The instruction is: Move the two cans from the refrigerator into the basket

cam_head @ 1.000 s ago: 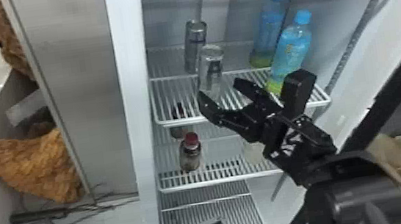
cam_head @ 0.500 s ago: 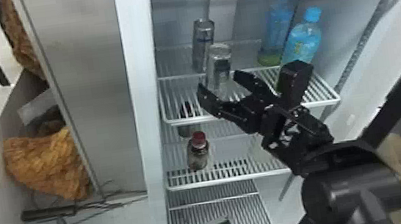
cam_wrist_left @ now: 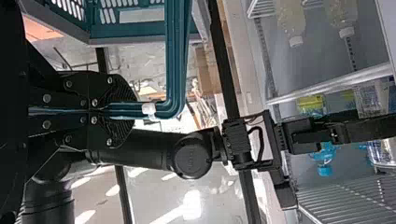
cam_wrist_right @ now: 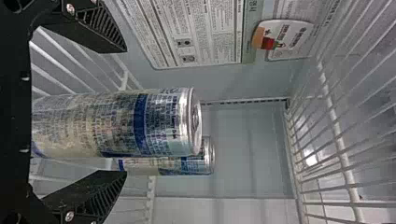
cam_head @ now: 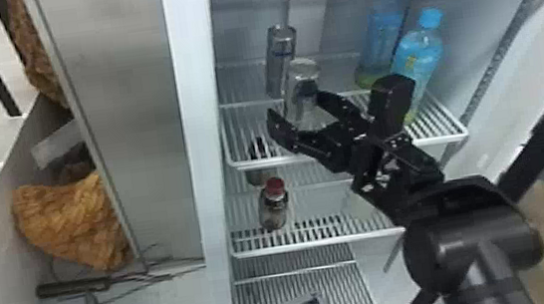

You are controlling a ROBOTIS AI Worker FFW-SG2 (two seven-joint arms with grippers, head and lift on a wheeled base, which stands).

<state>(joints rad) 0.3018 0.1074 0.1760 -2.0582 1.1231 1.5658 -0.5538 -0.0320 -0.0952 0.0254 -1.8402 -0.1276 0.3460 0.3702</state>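
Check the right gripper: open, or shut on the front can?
Open: the right gripper has its fingers on either side of the front can, with a visible gap between each finger and the can.

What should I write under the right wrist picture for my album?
Open tool around one can, another can behind it, inside the fridge.

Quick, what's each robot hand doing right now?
Left gripper: closed on the teal basket handle.
Right gripper: open around the nearer can, with a gap on either side.
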